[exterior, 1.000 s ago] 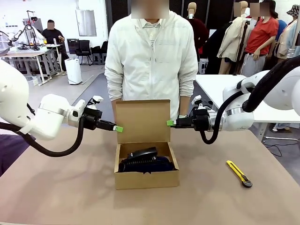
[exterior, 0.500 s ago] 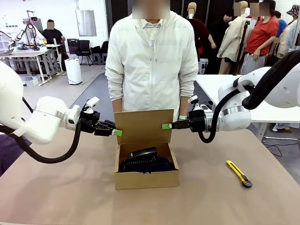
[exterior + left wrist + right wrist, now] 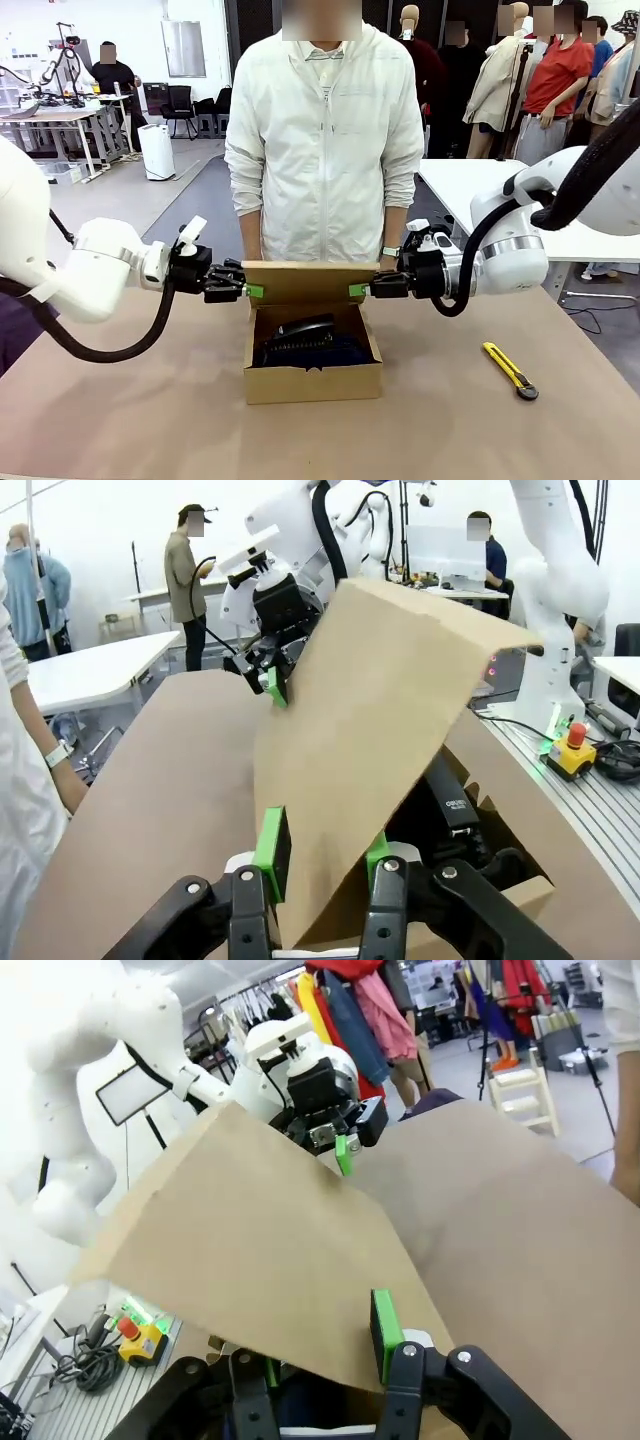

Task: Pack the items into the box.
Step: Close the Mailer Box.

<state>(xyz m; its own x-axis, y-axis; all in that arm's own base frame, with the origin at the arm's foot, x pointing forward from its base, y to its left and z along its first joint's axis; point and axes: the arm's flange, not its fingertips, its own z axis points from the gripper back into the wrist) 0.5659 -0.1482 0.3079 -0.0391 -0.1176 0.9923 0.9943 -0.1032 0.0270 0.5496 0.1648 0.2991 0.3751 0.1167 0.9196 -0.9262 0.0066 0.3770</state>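
Box point(image 3: 312, 382): brown cardboard, mid-table, open at the top.
Flap point(image 3: 305, 283): tilted forward over the box, partly hiding the contents.
Left gripper point(image 3: 252, 291): pads clamped on the flap's left edge.
Right gripper point(image 3: 356, 290): pads clamped on the flap's right edge.
Pouch point(image 3: 320, 350): dark navy, lying inside the box.
Stapler point(image 3: 305, 327): black, resting on the pouch.
Knife point(image 3: 511, 369): yellow-and-black, on the table well right of the box.
Person point(image 3: 323, 140): standing just behind the box at the far edge.
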